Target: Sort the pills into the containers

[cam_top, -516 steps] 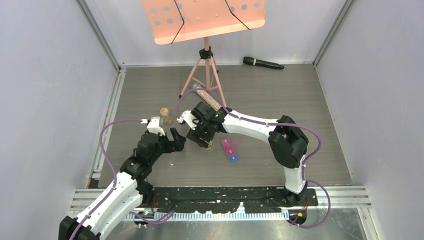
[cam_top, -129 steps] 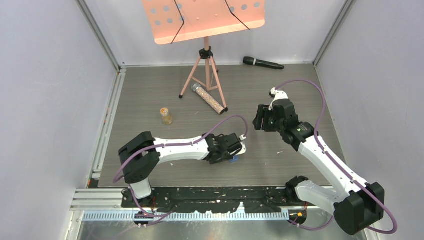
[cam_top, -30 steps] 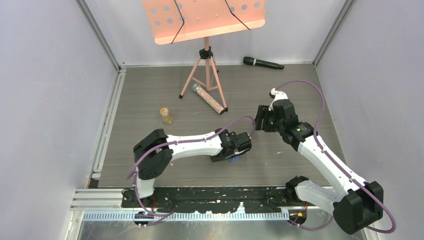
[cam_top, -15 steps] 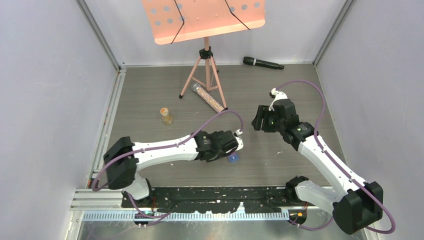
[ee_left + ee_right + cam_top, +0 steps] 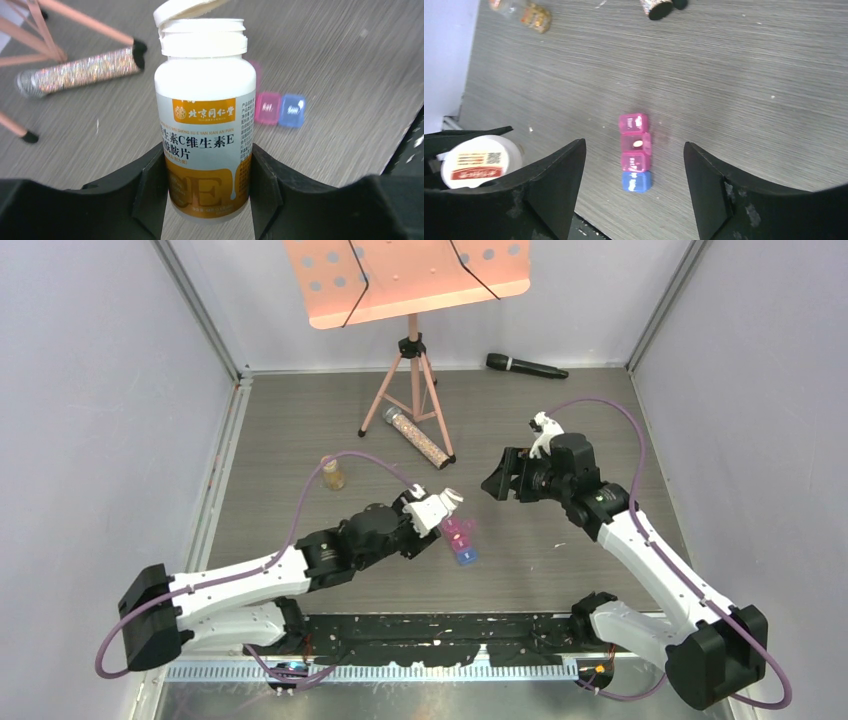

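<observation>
The pill box [image 5: 636, 162] is lying on the grey wood-grain bench [image 5: 300, 420], near the middle and toward the near edge. It is running as a short strip of square plastic compartments from far to near. Its middle pink compartment is standing open with its lid folded back, and one small pale pill [image 5: 637, 143] is sitting inside. The next pink compartment and the blue one at the near end are showing shut lids.

The left pincer [image 5: 206, 165] is clamping a white plastic bottle [image 5: 202, 90] by its lower half, its black fingers pressing both sides of the orange-and-white label. The bottle is round and smooth, and it is hanging just left of the pill box. Its flip cap [image 5: 187, 7] is standing open above the neck. I cannot tell what is inside it.

The right pincer [image 5: 497, 482] is hovering just right of and beyond the pill box, its jaws gaping wide with nothing between them.

A long clear tube [image 5: 80, 74] of glittery speckled beads is lying farther back by the feet of a pink music stand [image 5: 410, 275]. A small jar [image 5: 332, 475] with an orange top is standing to the far left, and a black microphone [image 5: 525, 366] is lying along the far edge. Nothing is lying between the bottle and the pill box.
</observation>
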Robot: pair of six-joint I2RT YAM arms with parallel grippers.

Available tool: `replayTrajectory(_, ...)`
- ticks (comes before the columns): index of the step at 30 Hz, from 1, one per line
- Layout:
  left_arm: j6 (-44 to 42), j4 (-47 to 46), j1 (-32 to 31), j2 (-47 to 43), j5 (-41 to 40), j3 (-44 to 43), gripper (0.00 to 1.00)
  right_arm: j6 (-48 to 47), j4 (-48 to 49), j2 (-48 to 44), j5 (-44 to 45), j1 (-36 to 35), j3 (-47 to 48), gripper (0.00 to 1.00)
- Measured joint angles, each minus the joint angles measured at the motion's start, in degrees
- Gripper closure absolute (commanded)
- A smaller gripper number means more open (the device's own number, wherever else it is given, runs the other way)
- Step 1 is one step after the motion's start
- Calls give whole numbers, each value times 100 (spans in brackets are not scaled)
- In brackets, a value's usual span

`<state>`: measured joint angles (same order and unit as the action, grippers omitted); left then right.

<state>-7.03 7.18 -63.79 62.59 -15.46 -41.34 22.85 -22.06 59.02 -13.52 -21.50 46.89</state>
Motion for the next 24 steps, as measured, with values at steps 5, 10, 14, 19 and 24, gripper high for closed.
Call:
replayTrajectory(5, 107, -2061, 243, -649, 831, 868, 100, 116, 197, -138, -413, 0, 11, 14)
replayTrajectory(10, 210, -3342, 352, -621, 1325, 892, 100, 179, 291, -225, -758, 0, 149, 13)
replayTrajectory(14, 258, -3834, 415, -407, 1421, 892, 100, 254, 634, -337, -1270, -2, 166, 11)
replayTrajectory(19, 363, -4186, 514, -256, 1349, 892, 100, 284, 1285, -638, -1993, -33, 109, 7)
replayTrajectory(24, 361, -4391, 581, -216, 1316, 892, 100, 192, 1803, -833, -2273, -407, 103, 4)
